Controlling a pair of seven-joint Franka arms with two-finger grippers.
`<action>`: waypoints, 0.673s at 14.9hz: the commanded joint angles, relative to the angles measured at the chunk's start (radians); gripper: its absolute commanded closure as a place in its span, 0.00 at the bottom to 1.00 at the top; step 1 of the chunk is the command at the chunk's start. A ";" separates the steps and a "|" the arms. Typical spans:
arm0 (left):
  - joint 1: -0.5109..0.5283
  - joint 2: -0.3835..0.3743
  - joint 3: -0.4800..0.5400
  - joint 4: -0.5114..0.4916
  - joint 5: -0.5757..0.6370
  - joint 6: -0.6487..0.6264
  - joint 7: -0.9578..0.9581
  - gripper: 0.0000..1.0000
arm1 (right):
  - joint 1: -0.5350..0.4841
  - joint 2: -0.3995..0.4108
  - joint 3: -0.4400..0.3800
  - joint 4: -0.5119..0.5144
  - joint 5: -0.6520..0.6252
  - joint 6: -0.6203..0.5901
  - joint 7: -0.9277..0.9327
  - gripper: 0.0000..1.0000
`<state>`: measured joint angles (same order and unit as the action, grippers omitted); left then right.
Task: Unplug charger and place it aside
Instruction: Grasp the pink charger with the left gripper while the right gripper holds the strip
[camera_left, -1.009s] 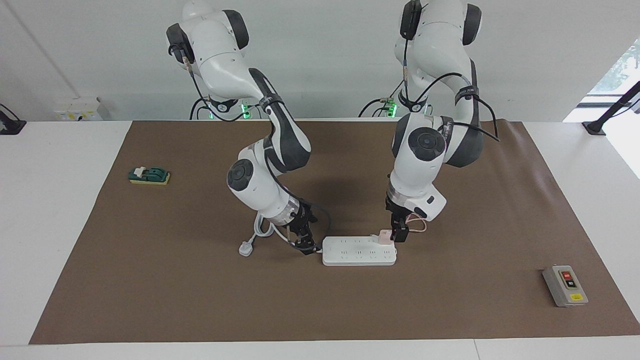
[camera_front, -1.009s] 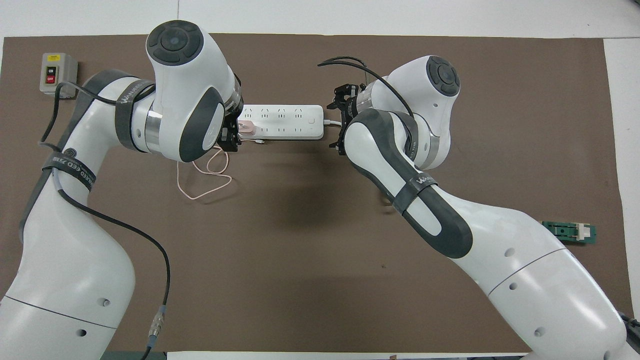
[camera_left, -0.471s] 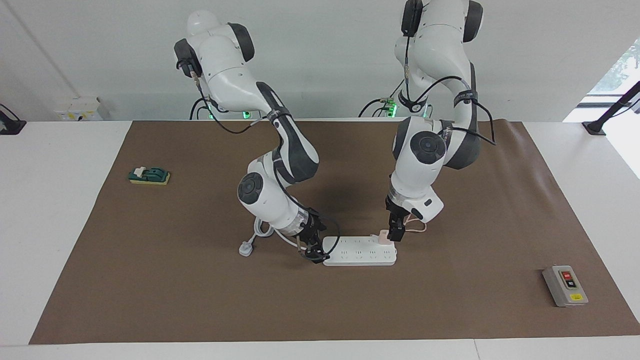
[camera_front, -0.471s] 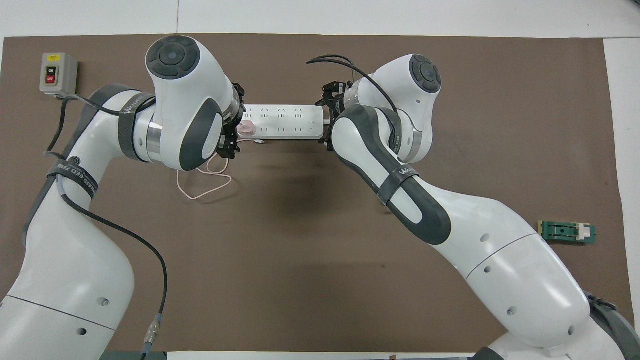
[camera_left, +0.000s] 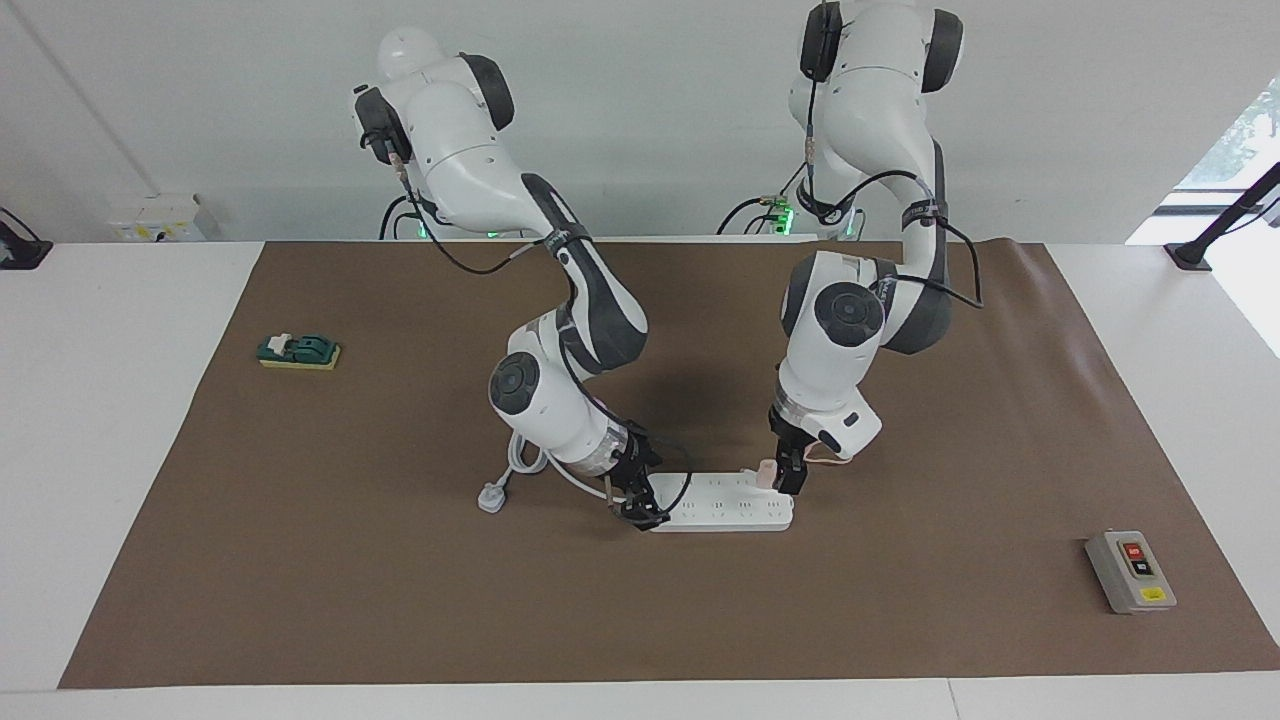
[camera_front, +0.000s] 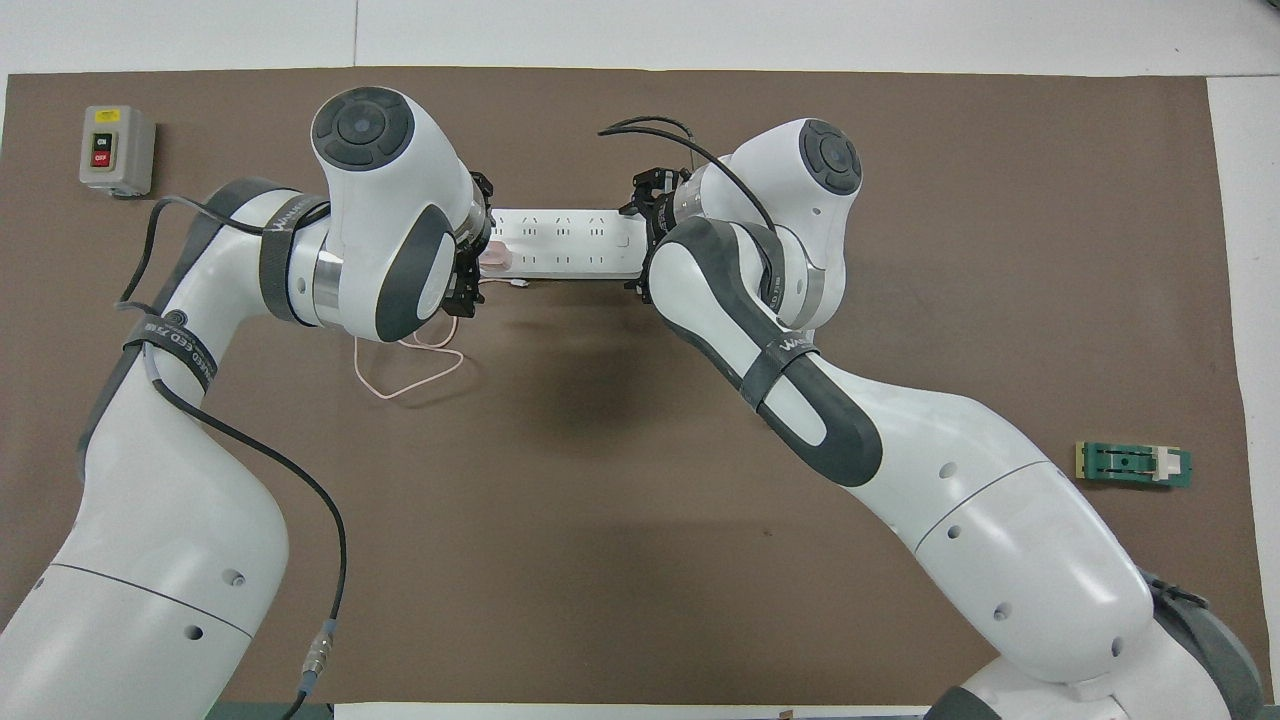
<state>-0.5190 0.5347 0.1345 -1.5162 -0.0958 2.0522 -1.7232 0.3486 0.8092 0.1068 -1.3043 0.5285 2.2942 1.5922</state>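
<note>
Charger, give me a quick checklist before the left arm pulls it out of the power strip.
1. charger seated in power strip: ok.
2. left gripper down at the charger: ok.
3. Left fingers closed on the charger: cannot tell.
4. right gripper at the strip's cord end to steady it: ok.
5. Pink cable lying loose, not snagged: ok.
6. Bare mat toward the left arm's end for setting it aside: ok.

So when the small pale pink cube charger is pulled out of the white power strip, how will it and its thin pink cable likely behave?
The small pale pink cube charger looks rigid and light, so it should lift easily once free. Its thin pink cable lies in loose loops on the brown mat, so it will probably trail limply. The white power strip may rise with it; the right gripper sits at its end.
</note>
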 joint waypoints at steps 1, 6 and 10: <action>-0.004 0.002 0.007 -0.015 0.005 0.035 0.016 0.00 | -0.003 0.028 0.008 0.031 0.018 0.004 -0.066 0.00; -0.016 0.007 0.007 -0.025 0.004 0.080 0.016 0.00 | -0.007 0.033 0.007 0.031 0.021 0.008 -0.126 0.00; -0.016 0.007 0.007 -0.028 0.004 0.082 0.020 0.00 | -0.007 0.038 0.008 0.033 0.021 0.011 -0.130 0.00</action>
<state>-0.5232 0.5447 0.1307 -1.5243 -0.0955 2.1075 -1.7179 0.3475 0.8134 0.1067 -1.3028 0.5285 2.2950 1.4926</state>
